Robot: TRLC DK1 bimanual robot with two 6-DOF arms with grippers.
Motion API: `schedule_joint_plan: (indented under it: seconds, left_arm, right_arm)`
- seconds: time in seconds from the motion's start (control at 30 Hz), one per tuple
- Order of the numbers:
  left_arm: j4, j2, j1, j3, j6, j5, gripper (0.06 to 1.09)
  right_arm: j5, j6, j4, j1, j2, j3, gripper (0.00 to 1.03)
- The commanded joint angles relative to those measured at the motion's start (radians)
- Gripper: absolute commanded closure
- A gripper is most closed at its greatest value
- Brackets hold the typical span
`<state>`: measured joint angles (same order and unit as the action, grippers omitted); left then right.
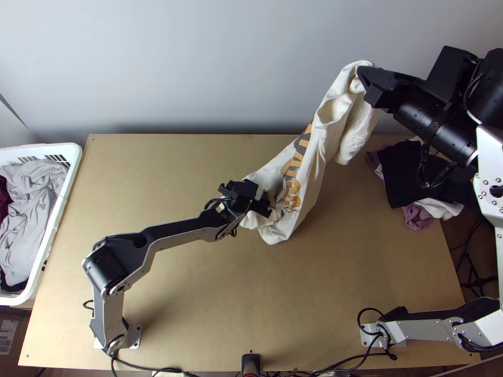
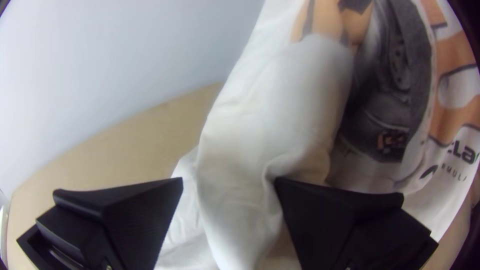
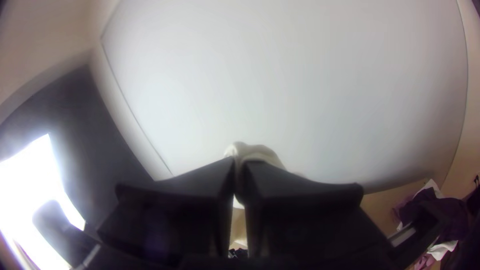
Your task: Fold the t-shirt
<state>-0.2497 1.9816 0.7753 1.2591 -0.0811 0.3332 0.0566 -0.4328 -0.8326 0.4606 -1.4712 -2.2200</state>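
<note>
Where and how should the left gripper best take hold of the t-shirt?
Probably the low end's raised fold, from the top view's left: the t-shirt slants down from the right gripper, and that ridge stands between the fingers of the open left gripper.

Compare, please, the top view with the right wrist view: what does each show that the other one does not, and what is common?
Top view: a white laundry basket with clothes inside, beside the table's left edge, and the orange and dark print on the t-shirt.

Right wrist view: a very bright patch, perhaps a window, beside a dark surface.

Both: the right gripper closed on a bunched part of the t-shirt, the pale wall, part of the table, and the clothes pile on its right side.
</note>
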Motion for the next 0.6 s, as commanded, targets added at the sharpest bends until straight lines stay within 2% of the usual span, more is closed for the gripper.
schedule_joint_plan:
  seconds: [0.0,0.13,0.27,0.43,0.57]
  left_arm:
    - [0.064,0.079,-0.014,0.049,-0.023,-0.071,1.04]
    - [0.136,0.025,-0.005,0.043,-0.062,-0.118,1.05]
    - [0.150,-0.079,-0.038,0.034,-0.065,-0.118,1.05]
    - [0.187,-0.262,-0.171,0.063,-0.060,-0.120,1.05]
    - [0.188,-0.334,-0.314,0.168,-0.003,-0.120,1.05]
  right_arm:
    - [-0.001,0.014,0.003,0.003,0.000,0.008,1.00]
    - [-0.001,0.023,0.010,0.004,-0.005,0.010,1.00]
    - [-0.003,0.023,0.018,0.003,-0.011,0.023,1.00]
    - [-0.003,0.023,0.030,0.003,-0.012,0.022,1.00]
    - [-0.003,0.025,0.030,0.000,-0.012,0.010,1.00]
